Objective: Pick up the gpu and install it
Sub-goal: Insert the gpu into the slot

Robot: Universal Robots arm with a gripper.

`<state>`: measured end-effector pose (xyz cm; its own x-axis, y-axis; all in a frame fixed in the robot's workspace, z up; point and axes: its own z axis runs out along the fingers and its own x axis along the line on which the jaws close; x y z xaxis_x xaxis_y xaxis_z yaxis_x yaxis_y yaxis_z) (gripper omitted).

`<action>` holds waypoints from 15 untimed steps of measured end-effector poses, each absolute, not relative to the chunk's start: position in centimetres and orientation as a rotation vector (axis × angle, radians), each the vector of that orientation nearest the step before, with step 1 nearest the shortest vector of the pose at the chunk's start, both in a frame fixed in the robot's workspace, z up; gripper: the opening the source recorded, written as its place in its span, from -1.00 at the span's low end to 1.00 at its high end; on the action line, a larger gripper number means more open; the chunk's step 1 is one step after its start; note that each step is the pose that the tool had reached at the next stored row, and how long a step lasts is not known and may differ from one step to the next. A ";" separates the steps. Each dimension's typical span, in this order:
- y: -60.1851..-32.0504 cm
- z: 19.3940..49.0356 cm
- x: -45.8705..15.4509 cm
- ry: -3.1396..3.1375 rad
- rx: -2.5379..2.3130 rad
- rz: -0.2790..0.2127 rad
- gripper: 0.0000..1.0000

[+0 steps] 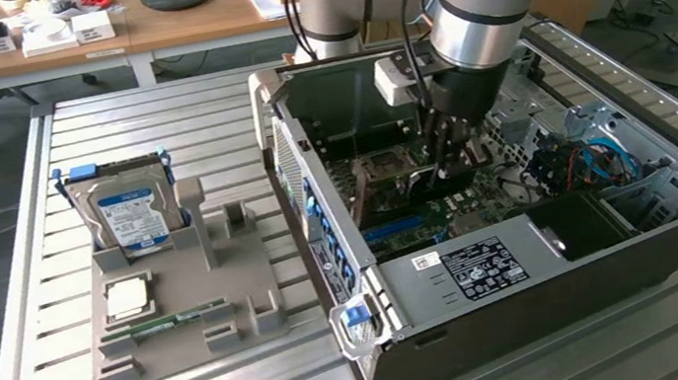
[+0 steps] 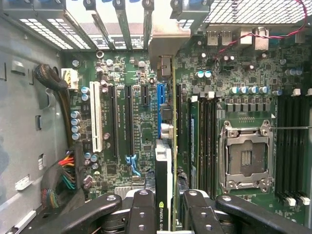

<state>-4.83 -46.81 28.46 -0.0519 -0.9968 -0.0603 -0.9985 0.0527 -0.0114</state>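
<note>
My gripper [image 1: 447, 163] reaches down into the open computer case [image 1: 549, 265] over the motherboard. In the wrist view the gripper [image 2: 168, 207] is shut on the gpu [image 2: 165, 161], with a black finger [image 2: 141, 212] on either side of the card. I see the gpu edge-on: a thin green board edge, a black cooler with a white label, and its silver end bracket [image 2: 165, 41] against the case's rear slot openings. The card stands upright just beside the blue expansion slot [image 2: 160, 100]. Whether it touches the slot I cannot tell.
The motherboard [image 2: 131, 73] carries black and white slots, memory slots and an open CPU socket [image 2: 245, 157]. Cables [image 2: 63, 170] lie by the case wall. Outside the case, a grey holder [image 1: 184, 316] has a hard drive [image 1: 131, 217], a chip [image 1: 126, 298] and a memory stick [image 1: 178, 319].
</note>
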 end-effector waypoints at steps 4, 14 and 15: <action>-46.9 28.3 -4.9 2.241 -2.127 0.051 -0.47; -46.9 27.7 -5.1 2.240 -2.128 0.051 -0.47; -46.9 27.7 -5.2 2.240 -2.128 0.051 -0.47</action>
<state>-5.16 -46.94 27.66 -0.0509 -0.9969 -0.0603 -0.9986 0.0517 -0.0114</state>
